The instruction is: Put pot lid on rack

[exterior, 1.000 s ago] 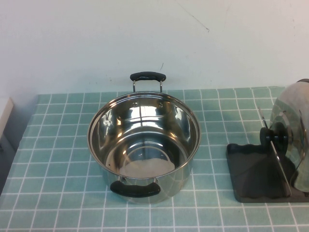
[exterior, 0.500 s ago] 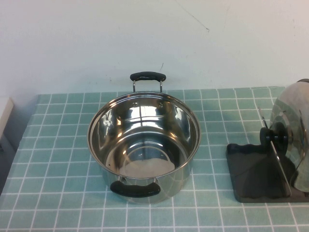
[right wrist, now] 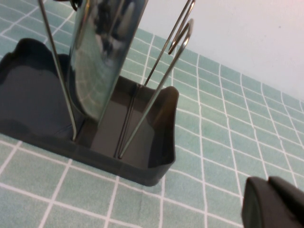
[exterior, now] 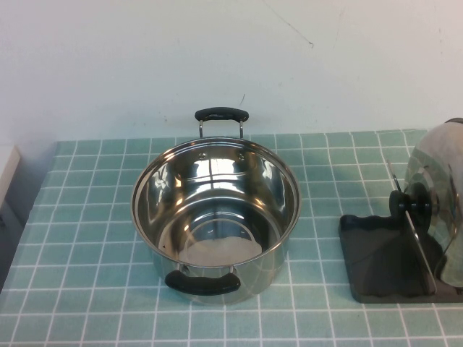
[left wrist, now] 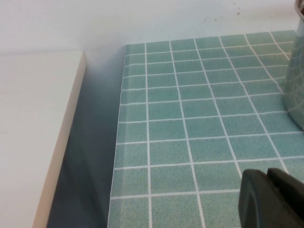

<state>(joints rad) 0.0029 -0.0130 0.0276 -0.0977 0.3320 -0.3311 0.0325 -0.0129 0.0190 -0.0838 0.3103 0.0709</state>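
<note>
Nothing moved: pot lid [exterior: 438, 210] upright in rack [exterior: 383, 260]; left gripper [left wrist: 273, 199], right gripper [right wrist: 275, 204] low.

High view overhead, wrist views low

Teal tiled table [exterior: 87, 238], white grout lines; two items resting directly on it.

Item 1: deep steel pot [exterior: 215, 217], two black handles, uncovered, near the table's centre. Item 2: dark grey rack [exterior: 376, 260], at 3 o'clock from the pot, well apart from it, at the table's right edge; carries the pot lid [exterior: 438, 210] upright on edge between its wire prongs.
</note>
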